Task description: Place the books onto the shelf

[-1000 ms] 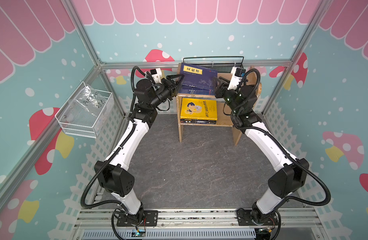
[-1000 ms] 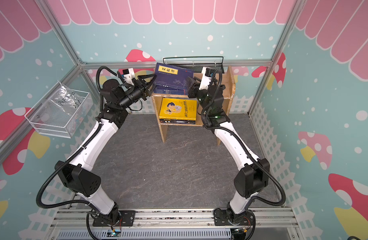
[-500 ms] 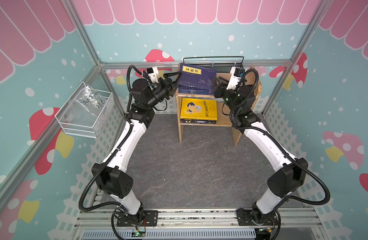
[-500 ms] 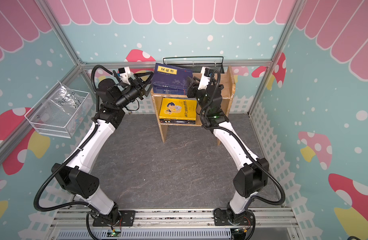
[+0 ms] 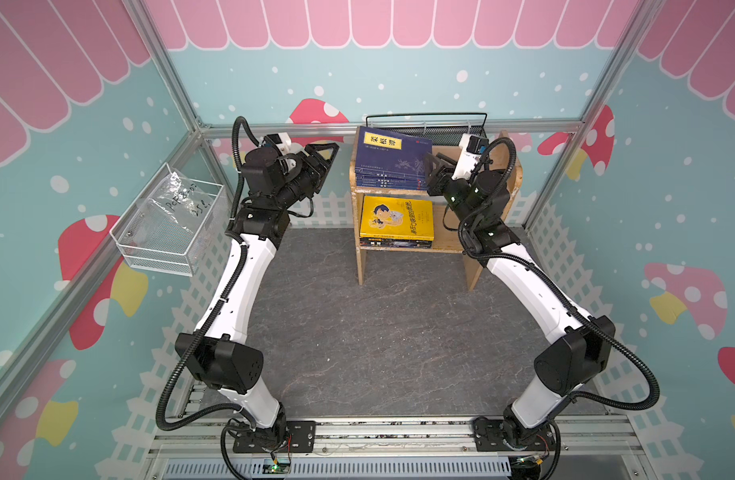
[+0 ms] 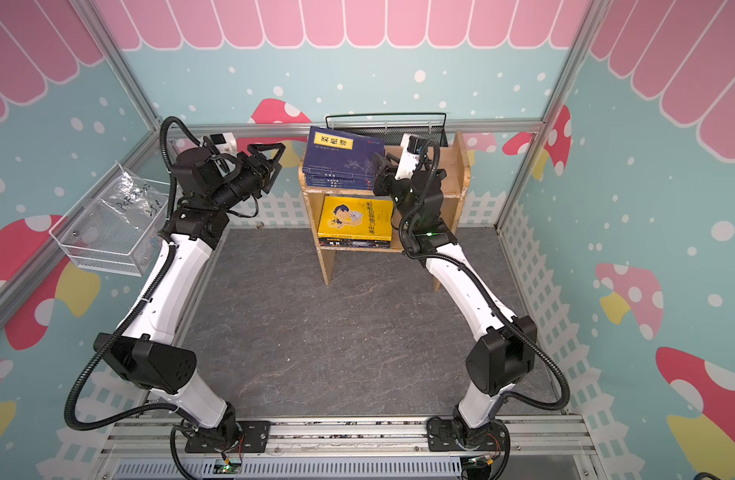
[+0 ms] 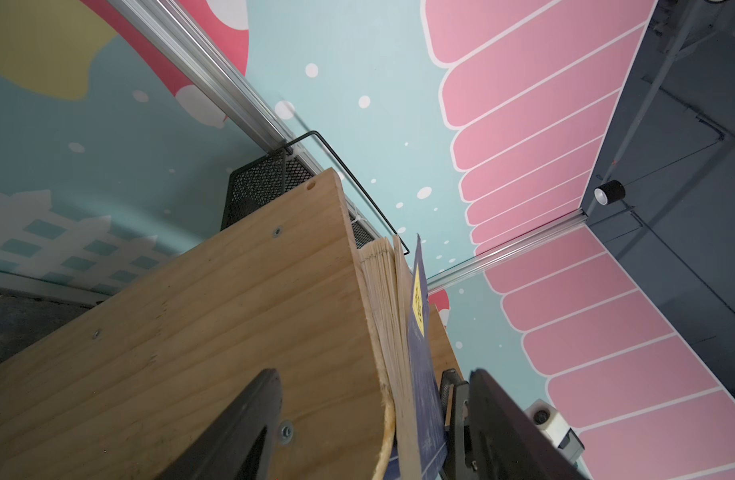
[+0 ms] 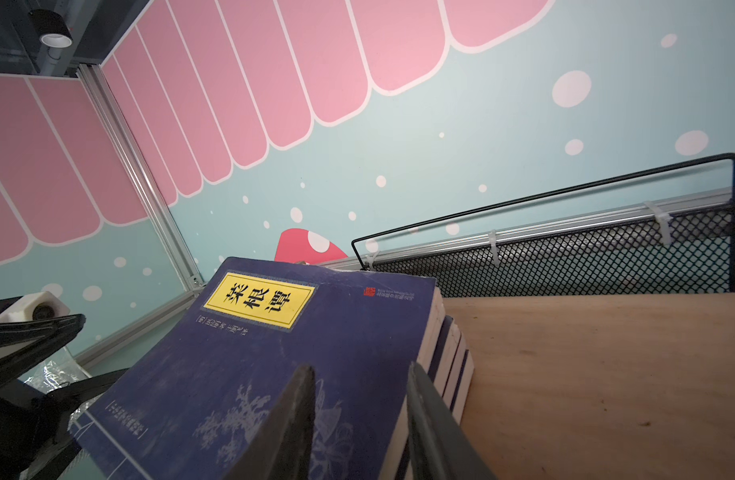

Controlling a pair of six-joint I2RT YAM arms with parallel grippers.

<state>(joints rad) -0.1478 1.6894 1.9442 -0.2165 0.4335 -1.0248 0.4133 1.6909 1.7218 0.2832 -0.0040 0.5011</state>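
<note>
Right gripper (image 8: 359,370) part closed at edge of tilted top navy book (image 5: 388,160) of stack on shelf (image 5: 511,178) upper tier, left gripper (image 5: 330,156) jaws wide apart, empty, just beside shelf, yellow book (image 5: 397,218) atop lower-tier stack

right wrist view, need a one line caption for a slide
Right gripper at the edge of the tilted top navy book on the wooden shelf, black mesh basket behind.
</note>
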